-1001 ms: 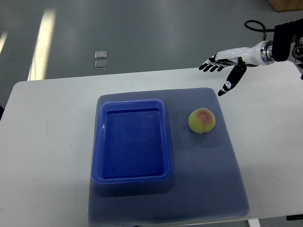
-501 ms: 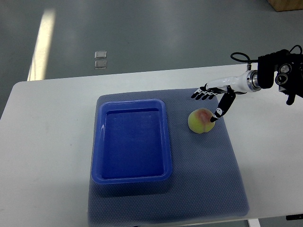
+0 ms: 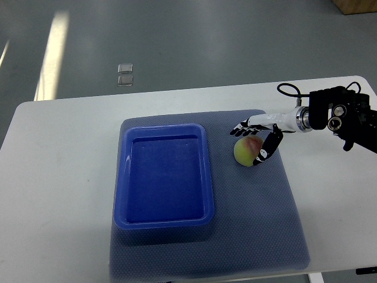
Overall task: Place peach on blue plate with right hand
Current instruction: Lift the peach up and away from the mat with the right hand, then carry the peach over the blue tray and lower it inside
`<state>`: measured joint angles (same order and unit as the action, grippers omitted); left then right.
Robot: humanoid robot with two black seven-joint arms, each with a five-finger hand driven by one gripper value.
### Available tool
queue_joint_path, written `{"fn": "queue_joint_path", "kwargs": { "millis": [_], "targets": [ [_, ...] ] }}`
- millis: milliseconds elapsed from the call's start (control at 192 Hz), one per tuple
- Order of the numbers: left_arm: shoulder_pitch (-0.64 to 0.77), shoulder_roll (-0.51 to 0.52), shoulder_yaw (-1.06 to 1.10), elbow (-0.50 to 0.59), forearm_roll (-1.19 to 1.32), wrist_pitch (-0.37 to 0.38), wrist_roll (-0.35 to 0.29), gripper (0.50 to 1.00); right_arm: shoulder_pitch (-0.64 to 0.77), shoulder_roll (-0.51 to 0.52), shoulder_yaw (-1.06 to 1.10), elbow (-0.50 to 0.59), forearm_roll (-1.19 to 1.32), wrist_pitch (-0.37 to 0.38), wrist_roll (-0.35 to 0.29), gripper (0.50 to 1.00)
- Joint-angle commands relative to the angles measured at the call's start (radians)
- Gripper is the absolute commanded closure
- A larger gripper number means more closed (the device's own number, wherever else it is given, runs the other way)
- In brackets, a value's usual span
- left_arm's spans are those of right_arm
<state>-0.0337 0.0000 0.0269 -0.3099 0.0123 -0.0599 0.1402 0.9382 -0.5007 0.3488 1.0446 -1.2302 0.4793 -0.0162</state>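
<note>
My right hand fingers spread over the peach, thumb at its right side, perhaps touching. Peach round, no long axis, right of the blue plate.

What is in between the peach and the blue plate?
Nothing sits there. In the top view, only a bare strip of the gray-blue mat lies between the peach and the blue plate. The right hand is over the peach's far side.

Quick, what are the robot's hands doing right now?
Right hand: open, fingers spread over the peach, thumb at its side, not gripping it yet.
Left hand: not in the picture.
</note>
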Motion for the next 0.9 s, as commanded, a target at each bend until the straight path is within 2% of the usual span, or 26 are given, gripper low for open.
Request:
{"fn": "queue_joint_path", "kwargs": {
  "millis": [0, 5, 10, 47, 78, 83, 94, 120, 125, 130, 136, 151, 214, 229, 396, 563, 725, 897],
  "targets": [
    [0.000, 0.000, 0.001, 0.000, 0.000, 0.000, 0.001, 0.500, -0.010, 0.001, -0.001, 0.000, -0.020, -0.018, 0.012, 0.632],
    [0.000, 0.000, 0.001, 0.000, 0.000, 0.000, 0.001, 0.500, -0.010, 0.001, -0.001, 0.000, -0.020, -0.018, 0.012, 0.632],
    [0.000, 0.000, 0.001, 0.000, 0.000, 0.000, 0.001, 0.500, -0.015, 0.002, -0.001, 0.000, -0.026, -0.025, 0.015, 0.674],
    [0.000, 0.000, 0.001, 0.000, 0.000, 0.000, 0.001, 0.500, -0.016, 0.002, -0.001, 0.000, -0.028, -0.028, 0.016, 0.699],
    [0.000, 0.000, 0.001, 0.000, 0.000, 0.000, 0.001, 0.500, -0.019, 0.002, -0.001, 0.000, -0.028, -0.028, 0.016, 0.738],
    [0.000, 0.000, 0.001, 0.000, 0.000, 0.000, 0.001, 0.500, -0.021, 0.002, -0.001, 0.000, -0.028, -0.030, 0.016, 0.756],
    [0.000, 0.000, 0.001, 0.000, 0.000, 0.000, 0.001, 0.500, -0.021, 0.002, -0.001, 0.000, -0.028, -0.030, 0.016, 0.756],
    [0.000, 0.000, 0.001, 0.000, 0.000, 0.000, 0.001, 0.500, -0.024, 0.002, -0.001, 0.000, -0.029, -0.031, 0.016, 0.817],
    [0.000, 0.000, 0.001, 0.000, 0.000, 0.000, 0.001, 0.500, -0.024, 0.002, -0.001, 0.000, -0.029, -0.031, 0.016, 0.818],
    [0.000, 0.000, 0.001, 0.000, 0.000, 0.000, -0.001, 0.500, -0.024, 0.002, -0.001, 0.000, -0.031, -0.033, 0.016, 0.844],
    [0.000, 0.000, 0.001, 0.000, 0.000, 0.000, -0.001, 0.500, -0.024, 0.002, -0.001, 0.000, -0.031, -0.033, 0.016, 0.844],
    [0.000, 0.000, 0.001, 0.000, 0.000, 0.000, 0.001, 0.500, -0.024, 0.002, -0.001, 0.000, -0.034, -0.034, 0.016, 0.889],
    [0.000, 0.000, 0.001, 0.000, 0.000, 0.000, -0.001, 0.500, -0.030, 0.002, -0.001, 0.000, -0.040, -0.038, 0.016, 0.991],
    [0.000, 0.000, 0.001, 0.000, 0.000, 0.000, 0.001, 0.500, -0.029, 0.002, -0.001, 0.002, -0.040, -0.038, 0.018, 1.000],
    [-0.006, 0.000, -0.001, -0.001, 0.000, 0.000, 0.001, 0.500, 0.044, -0.055, 0.019, 0.041, -0.018, -0.007, 0.041, 1.000],
    [-0.008, 0.000, -0.001, -0.012, 0.000, 0.000, 0.001, 0.500, 0.234, -0.208, 0.027, 0.120, 0.150, 0.132, 0.039, 1.000],
    [-0.008, 0.000, 0.001, -0.014, 0.000, 0.000, 0.001, 0.500, 0.390, -0.314, 0.024, 0.179, 0.251, 0.132, 0.032, 1.000],
    [-0.008, 0.000, -0.001, -0.014, 0.000, 0.000, -0.001, 0.500, 0.432, -0.314, 0.021, 0.190, 0.255, 0.132, 0.028, 1.000]
  ]
}}
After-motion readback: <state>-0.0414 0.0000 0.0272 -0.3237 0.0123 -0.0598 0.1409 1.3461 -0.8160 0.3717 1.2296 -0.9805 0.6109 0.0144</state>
